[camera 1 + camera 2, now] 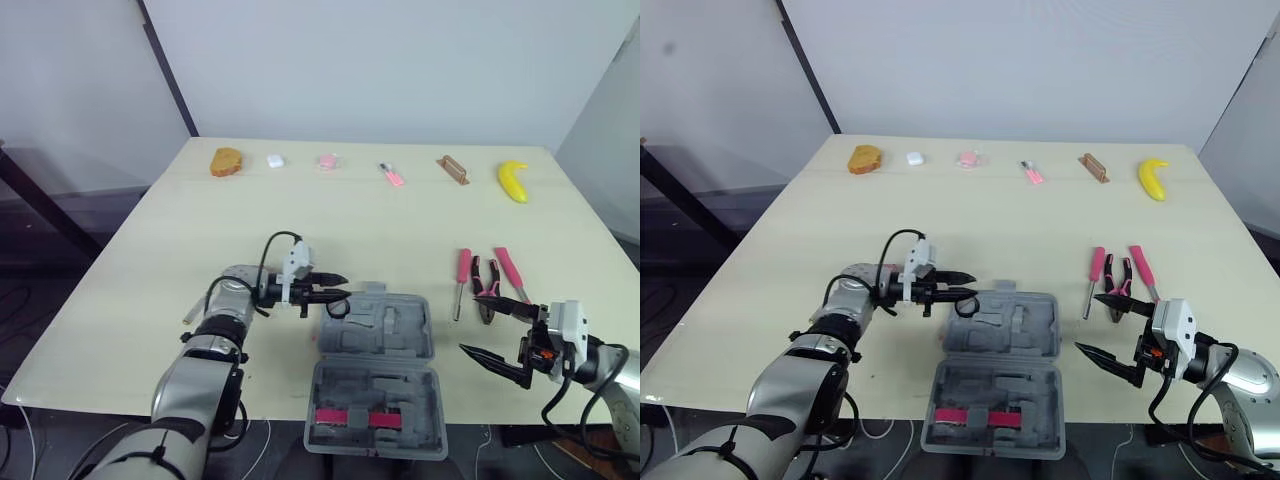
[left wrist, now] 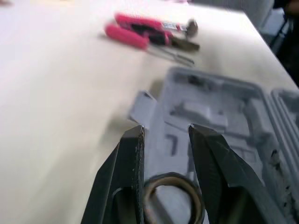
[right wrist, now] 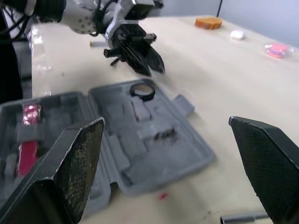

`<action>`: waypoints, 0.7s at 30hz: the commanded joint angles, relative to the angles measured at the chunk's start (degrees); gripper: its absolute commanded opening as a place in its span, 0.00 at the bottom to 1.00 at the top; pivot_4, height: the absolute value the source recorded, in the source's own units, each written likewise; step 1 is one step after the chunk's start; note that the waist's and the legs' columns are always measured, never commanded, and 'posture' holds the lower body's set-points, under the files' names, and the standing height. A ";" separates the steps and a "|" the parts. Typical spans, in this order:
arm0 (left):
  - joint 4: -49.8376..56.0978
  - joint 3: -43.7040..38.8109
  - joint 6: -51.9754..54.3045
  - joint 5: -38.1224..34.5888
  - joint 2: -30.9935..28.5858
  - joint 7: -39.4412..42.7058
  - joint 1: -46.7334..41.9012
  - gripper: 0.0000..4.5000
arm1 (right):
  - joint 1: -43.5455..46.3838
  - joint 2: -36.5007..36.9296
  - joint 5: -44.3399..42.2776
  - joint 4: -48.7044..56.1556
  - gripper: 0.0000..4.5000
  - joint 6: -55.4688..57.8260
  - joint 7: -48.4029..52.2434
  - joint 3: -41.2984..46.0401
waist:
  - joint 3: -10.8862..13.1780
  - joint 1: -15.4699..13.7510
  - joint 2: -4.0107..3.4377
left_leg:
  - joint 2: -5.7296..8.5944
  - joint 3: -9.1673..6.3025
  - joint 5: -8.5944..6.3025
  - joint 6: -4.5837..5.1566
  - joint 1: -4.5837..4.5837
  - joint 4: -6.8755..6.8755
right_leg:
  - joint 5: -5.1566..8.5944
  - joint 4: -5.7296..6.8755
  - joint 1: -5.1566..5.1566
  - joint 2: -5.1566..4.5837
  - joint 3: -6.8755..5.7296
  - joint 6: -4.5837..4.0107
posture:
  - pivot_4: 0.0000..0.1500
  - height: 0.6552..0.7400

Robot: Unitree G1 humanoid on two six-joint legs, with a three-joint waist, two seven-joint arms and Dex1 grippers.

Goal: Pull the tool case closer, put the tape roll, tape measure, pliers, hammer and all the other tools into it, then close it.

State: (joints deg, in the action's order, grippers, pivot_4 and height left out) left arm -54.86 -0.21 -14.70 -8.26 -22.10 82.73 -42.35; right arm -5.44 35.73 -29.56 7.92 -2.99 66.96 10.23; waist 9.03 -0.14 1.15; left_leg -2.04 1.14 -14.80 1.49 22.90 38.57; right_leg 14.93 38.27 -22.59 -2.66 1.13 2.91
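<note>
Here, the spread right pincer (image 1: 475, 322) sits just near of the pliers (image 1: 507, 272), which lie near-to-far; the left pincer (image 1: 345, 287) is mostly closed.

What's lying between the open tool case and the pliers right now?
A pink-handled screwdriver lies on the table between the tool case and the pliers, close beside the pliers. Both eye views show it.

**HIDDEN AND UNRESOLVED ITEMS**

Left wrist view: my left fingers (image 2: 128, 163) cover both flanks of the tape roll (image 2: 171, 179), and the picture's edge cuts off part of it. The tool case (image 2: 219, 116) runs out past the edge. The pink-handled tools (image 2: 140, 32) beyond it are blurred. On the far side of the table (image 1: 300, 220), I cannot identify the small white item (image 1: 275, 160).
</note>
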 commanded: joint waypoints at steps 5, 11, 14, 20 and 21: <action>27.91 -8.05 12.07 -9.03 -7.51 -7.20 18.72 0.36 | -1.40 -0.57 -3.06 -1.60 1.00 1.96 -3.11 4.48 | 0.01 0.41 0.00 | -0.08 -0.16 0.00 -0.01 0.00 -0.03 | -0.01 0.02 -0.04 -0.03 0.03 0.00 | 1.00 1.00; 41.11 -13.43 19.38 -13.02 -11.27 -14.20 31.98 0.36 | -4.00 0.12 -1.00 -4.21 1.00 1.86 -6.59 7.68 | 0.01 0.57 -0.01 | -0.16 -0.12 0.00 -0.01 -0.11 -0.05 | 0.00 0.05 -0.01 -0.12 0.11 -0.01 | 1.00 1.00; 44.45 -16.55 20.30 -13.99 -12.49 -17.21 38.16 0.36 | -6.47 0.24 -0.74 -5.81 1.00 0.80 -7.49 10.36 | 0.01 0.41 -0.02 | -0.15 -0.10 -0.01 -0.01 -0.12 -0.05 | 0.00 0.05 -0.01 -0.15 0.12 -0.01 | 1.00 1.00; 46.08 -22.80 19.10 -14.71 -13.65 -21.92 49.00 0.36 | -12.60 -1.14 -1.08 -7.13 1.00 -0.33 -10.20 16.13 | 0.00 0.54 -0.02 | -0.17 -0.02 -0.01 -0.01 -0.19 -0.15 | 0.02 0.01 -0.03 -0.18 0.18 -0.04 | 1.00 1.00; 46.33 -23.58 19.05 -14.91 -13.65 -22.44 50.22 0.36 | -13.37 -1.49 -1.35 -7.18 1.00 -0.35 -10.63 16.87 | 0.00 0.55 -0.02 | -0.17 -0.02 -0.01 -0.01 -0.19 -0.15 | 0.02 0.01 -0.03 -0.18 0.18 -0.04 | 1.00 1.00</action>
State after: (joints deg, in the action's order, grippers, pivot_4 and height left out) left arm -10.26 -21.28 5.39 -21.87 -34.81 61.27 6.98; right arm -18.24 34.56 -29.65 -0.17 -2.49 57.13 24.38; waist 9.04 0.41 1.12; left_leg -2.22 1.12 -14.81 1.47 22.71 38.41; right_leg 14.98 38.28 -22.63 -2.85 1.31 2.82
